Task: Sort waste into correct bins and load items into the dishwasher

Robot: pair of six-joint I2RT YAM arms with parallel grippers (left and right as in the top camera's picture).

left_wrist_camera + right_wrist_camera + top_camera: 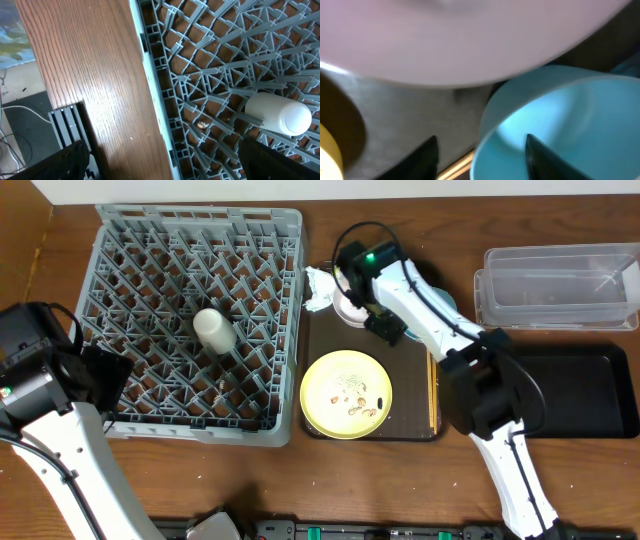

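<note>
Our right gripper (pixel 481 142) stood half open astride the rim of the blue bowl (pixel 555 115) on the tray (pixel 405 400), pinching nothing yet; the left gripper (pixel 170 165) hung wide and empty by the rack (pixel 130 240). Closing off-centre, we judged, could tip it or nudge the pink bowl (pixel 470 40) alongside.

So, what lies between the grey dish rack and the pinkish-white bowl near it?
The overhead view shows the crumpled white napkin there, between the right wall of the dish rack and the pinkish-white bowl. Nothing else shows in that gap.
</note>
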